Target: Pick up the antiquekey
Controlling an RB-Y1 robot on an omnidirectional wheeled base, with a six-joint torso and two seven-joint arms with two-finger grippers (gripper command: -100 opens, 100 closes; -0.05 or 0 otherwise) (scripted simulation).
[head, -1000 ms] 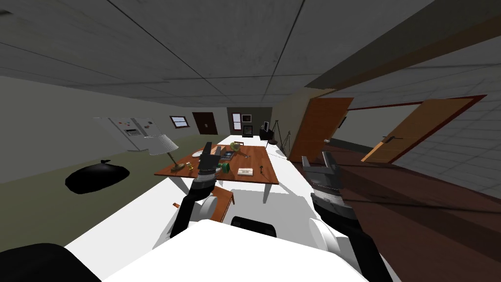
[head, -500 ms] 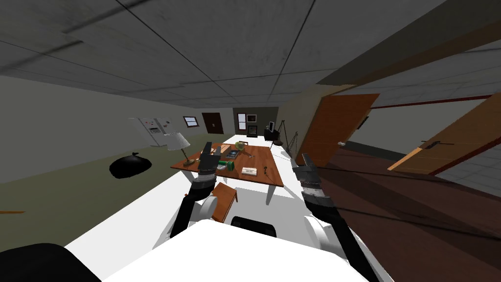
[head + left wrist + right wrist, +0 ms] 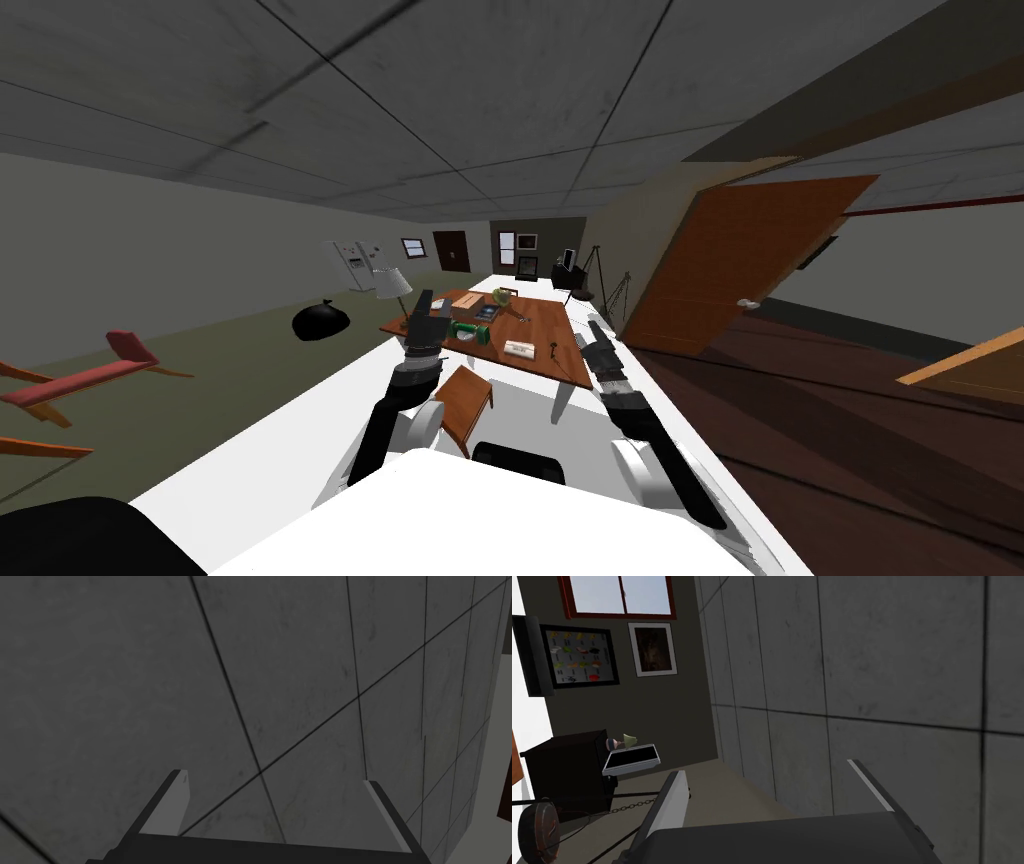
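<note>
Dark key (image 3: 553,350) on brown table (image 3: 540,322)

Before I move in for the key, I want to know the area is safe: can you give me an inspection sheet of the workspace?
Surface: brown wooden table ahead of me.
Job's things: small dark object near the table's right edge, likely the antique key; too small to confirm.
Clutter: table lamp, green object and white box on the table; brown chair in front of it.
Grippers: left gripper open, empty, pointing up, near the table's left side; right gripper open, empty, by the table's right edge.
Cables: nothing seen.
Surroundings: black bag on the floor to the left, white fridge beyond it, open wooden door to the right.
</note>
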